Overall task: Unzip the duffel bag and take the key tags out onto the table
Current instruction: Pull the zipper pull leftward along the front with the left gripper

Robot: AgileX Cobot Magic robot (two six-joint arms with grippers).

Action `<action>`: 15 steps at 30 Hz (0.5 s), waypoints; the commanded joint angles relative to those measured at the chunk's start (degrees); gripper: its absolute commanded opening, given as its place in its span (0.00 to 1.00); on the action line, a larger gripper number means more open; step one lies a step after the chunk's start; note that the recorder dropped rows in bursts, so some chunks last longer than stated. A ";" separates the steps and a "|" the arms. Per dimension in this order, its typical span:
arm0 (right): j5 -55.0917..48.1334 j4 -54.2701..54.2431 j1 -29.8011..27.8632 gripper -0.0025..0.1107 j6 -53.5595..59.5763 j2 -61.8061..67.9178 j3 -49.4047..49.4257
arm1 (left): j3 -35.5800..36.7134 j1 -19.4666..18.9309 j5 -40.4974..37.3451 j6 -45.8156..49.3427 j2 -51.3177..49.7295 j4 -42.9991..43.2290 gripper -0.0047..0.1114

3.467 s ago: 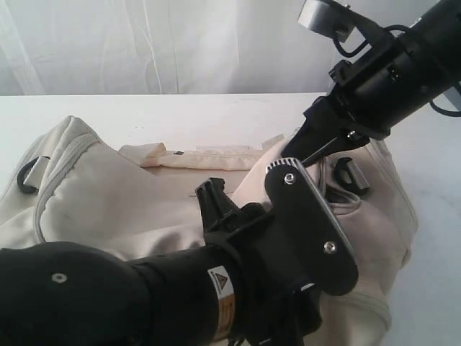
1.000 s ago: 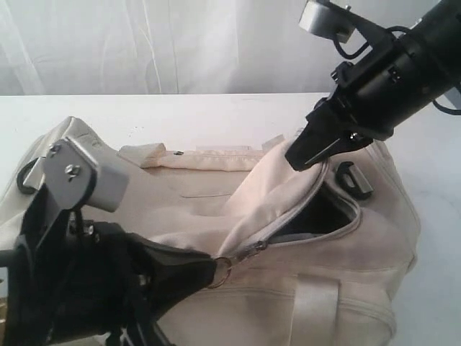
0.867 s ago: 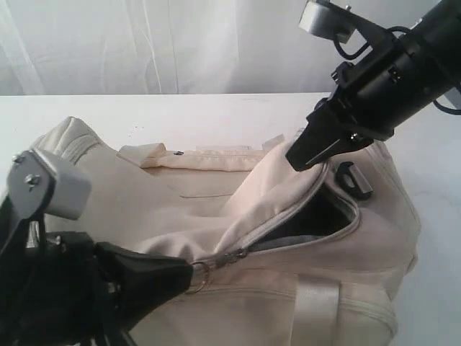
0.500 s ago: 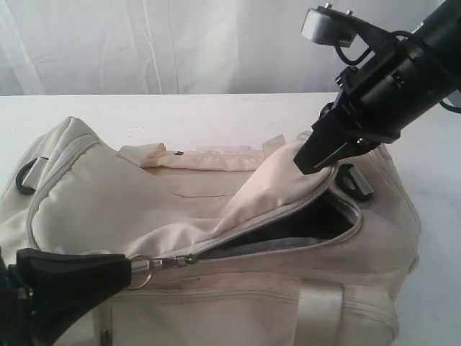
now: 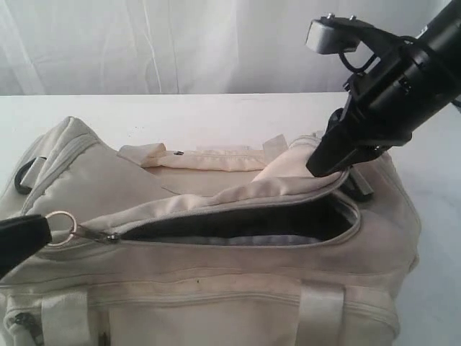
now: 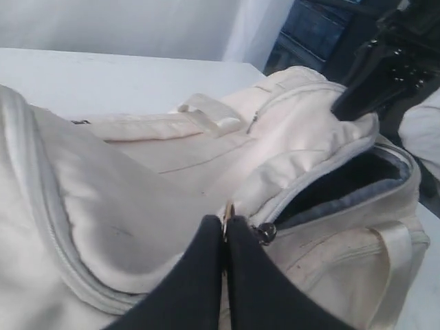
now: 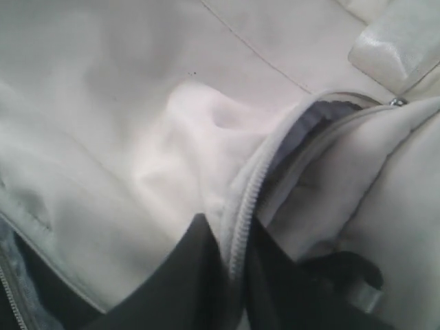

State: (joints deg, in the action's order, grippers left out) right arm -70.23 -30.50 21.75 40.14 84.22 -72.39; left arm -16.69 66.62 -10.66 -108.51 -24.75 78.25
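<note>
The cream duffel bag (image 5: 216,288) lies on the white table (image 5: 180,115). Its top zipper gapes open along most of its length, showing dark grey lining (image 5: 238,223). My left gripper (image 5: 43,231) is at the bag's left end, shut on the metal ring (image 5: 61,225) of the zipper pull; the left wrist view shows that ring (image 6: 227,210) pinched at the left gripper's (image 6: 225,223) tips. My right gripper (image 5: 322,170) holds the flap's zipper edge (image 7: 242,206) at the bag's right end, the fabric lying between the jaws of the right gripper (image 7: 234,237). The key tags are hidden.
A black buckle (image 5: 358,186) sits just below the right gripper, and a dark strap loop (image 5: 21,176) at the bag's left end. A webbing handle (image 5: 320,317) hangs down the front. A white curtain backs the table. The right arm (image 6: 392,62) looms over the bag's far end.
My left gripper has drawn the zipper pull far to the left, and the opening has lengthened. The raised flap has sagged lower. My right gripper has shifted slightly to the right.
</note>
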 commanded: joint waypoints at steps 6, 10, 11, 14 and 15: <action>0.27 -1.19 -0.41 0.44 0.43 -3.34 -0.36 | 0.26 -0.20 -11.55 9.85 5.41 -6.37 0.04; 0.27 -11.87 -0.21 0.44 9.56 -6.11 -0.36 | 0.26 -0.20 -10.18 12.81 5.39 -6.42 0.04; 0.27 -14.32 0.37 0.44 13.11 -7.15 -0.36 | 0.26 -0.20 -9.85 13.61 5.39 -6.42 0.04; 0.27 -15.48 4.75 0.44 24.19 -9.35 -0.26 | 0.26 -0.20 -6.68 18.46 5.39 -6.18 0.04; 0.27 -15.36 7.73 0.45 27.95 -9.48 -0.15 | -0.13 -0.20 -5.71 19.54 5.39 -6.18 0.04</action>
State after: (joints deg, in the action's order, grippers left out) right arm -69.74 -44.96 26.29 61.46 75.24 -72.39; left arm -16.57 66.62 -17.41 -91.21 -19.77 71.06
